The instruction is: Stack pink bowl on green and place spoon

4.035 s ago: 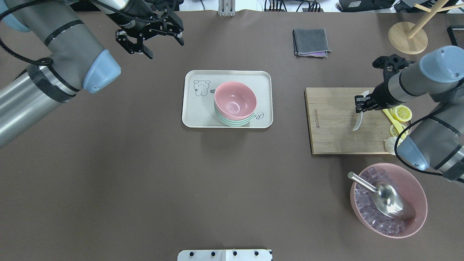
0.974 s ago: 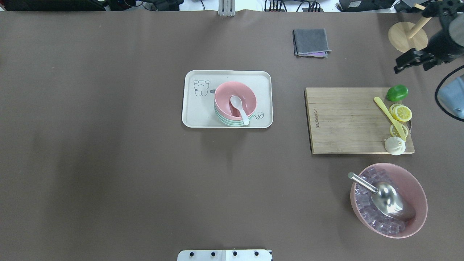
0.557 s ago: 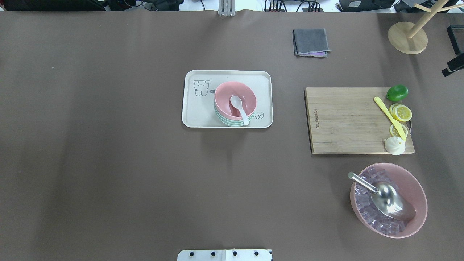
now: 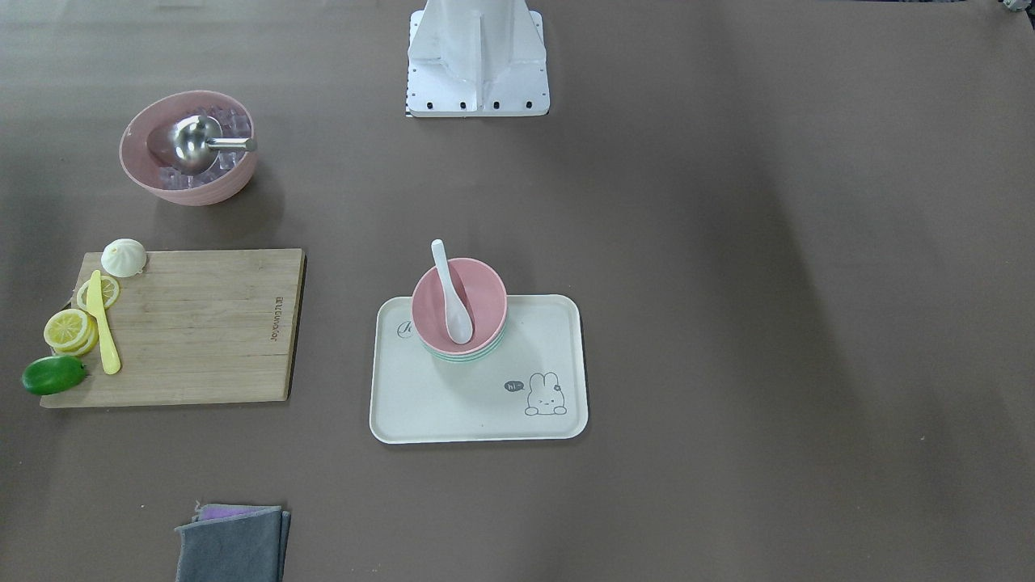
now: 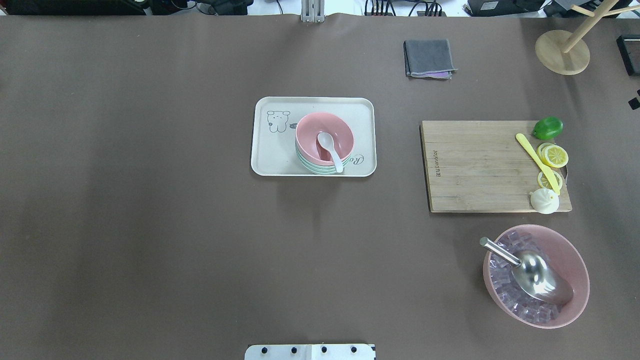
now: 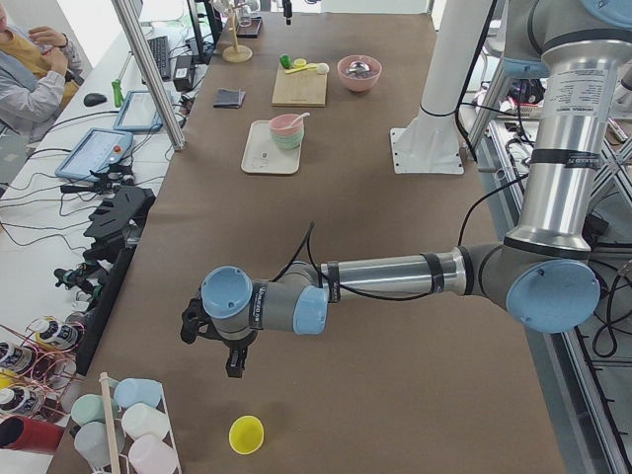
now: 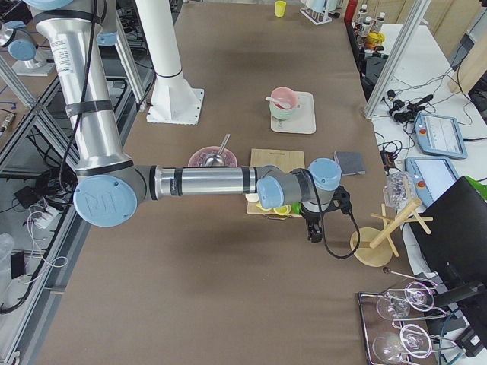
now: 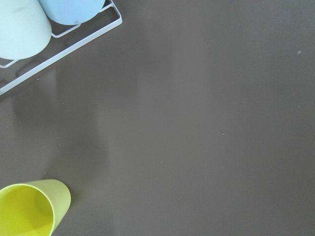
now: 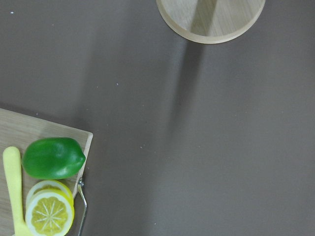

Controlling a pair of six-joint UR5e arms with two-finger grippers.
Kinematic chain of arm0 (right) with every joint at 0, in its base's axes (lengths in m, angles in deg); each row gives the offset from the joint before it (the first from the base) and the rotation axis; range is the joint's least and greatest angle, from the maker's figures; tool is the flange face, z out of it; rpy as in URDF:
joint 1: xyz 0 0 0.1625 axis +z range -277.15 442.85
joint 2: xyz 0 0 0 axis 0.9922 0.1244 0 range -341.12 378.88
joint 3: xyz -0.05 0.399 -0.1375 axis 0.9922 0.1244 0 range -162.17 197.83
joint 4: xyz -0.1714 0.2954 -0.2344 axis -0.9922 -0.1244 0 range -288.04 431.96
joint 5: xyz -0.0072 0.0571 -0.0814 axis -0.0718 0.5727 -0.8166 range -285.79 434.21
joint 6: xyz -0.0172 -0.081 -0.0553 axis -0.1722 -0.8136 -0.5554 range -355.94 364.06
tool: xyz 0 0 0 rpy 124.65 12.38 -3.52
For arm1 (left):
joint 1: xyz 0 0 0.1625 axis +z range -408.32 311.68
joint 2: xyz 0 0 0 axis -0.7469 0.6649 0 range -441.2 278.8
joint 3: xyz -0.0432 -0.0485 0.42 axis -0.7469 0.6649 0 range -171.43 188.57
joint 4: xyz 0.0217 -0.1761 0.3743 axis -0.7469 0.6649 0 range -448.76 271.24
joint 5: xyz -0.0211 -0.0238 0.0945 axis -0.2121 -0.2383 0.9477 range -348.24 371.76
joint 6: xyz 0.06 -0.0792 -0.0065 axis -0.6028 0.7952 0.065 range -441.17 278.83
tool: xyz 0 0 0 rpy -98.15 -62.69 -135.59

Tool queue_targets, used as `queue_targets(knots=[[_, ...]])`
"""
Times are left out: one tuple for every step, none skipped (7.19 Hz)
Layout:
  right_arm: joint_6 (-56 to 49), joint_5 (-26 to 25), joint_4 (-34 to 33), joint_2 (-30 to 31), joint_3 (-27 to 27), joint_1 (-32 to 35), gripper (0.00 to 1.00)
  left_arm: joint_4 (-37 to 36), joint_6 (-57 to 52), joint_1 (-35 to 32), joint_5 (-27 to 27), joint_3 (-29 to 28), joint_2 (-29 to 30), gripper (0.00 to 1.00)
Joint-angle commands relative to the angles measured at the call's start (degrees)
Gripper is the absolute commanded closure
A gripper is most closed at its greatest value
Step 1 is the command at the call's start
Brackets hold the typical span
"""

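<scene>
The pink bowl [image 5: 310, 131] sits nested on the green bowl [image 5: 320, 169] on the right half of the cream tray [image 5: 272, 155]. The white spoon [image 5: 331, 151] lies in the pink bowl, handle resting on the rim toward the robot. The front view shows the same: pink bowl [image 4: 483, 295], spoon [image 4: 451, 296], tray [image 4: 453, 404]. My left gripper [image 6: 235, 367] hangs low over the table's far left end, near a yellow cup. My right gripper [image 7: 313, 230] hangs past the cutting board near the wooden stand. I cannot tell whether either is open or shut.
A cutting board [image 5: 475, 165] holds a lime [image 5: 547, 127], lemon slices, a yellow knife and a white bun. A large pink bowl [image 5: 575, 260] holds ice and a metal scoop. A grey cloth [image 5: 429, 58] and a wooden stand [image 5: 562, 52] lie beyond. A yellow cup [image 8: 29, 209] lies by a cup rack.
Four seconds ago the right gripper held the spoon over the cutting board; the spoon now lies in the pink bowl. Both arms have left the overhead view, the right one sliding off its right edge.
</scene>
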Motion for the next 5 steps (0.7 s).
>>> queue_targets(knots=[[-0.05, -0.03, 0.0, 0.37, 0.03, 0.01, 0.0, 0.07, 0.42, 0.06, 0.07, 0.19, 0.18, 0.02], [-0.31, -0.03, 0.0, 1.24, 0.03, 0.01, 0.0, -0.02, 0.51, 0.06, -0.02, 0.54, 0.18, 0.02], [-0.58, -0.03, 0.09, 1.68, -0.05, 0.01, 0.0, -0.37, 1.73, 0.06, -0.19, 1.24, 0.18, 0.02], [-0.49, -0.03, 0.09, 1.77, -0.06, 0.01, 0.0, -0.46, 5.48, 0.06, -1.68, 3.42, -0.25, 0.02], [-0.58, -0.03, 0.09, 1.77, -0.06, 0.01, 0.0, -0.55, 7.08, 0.06, -2.47, 4.31, -0.52, 0.02]])
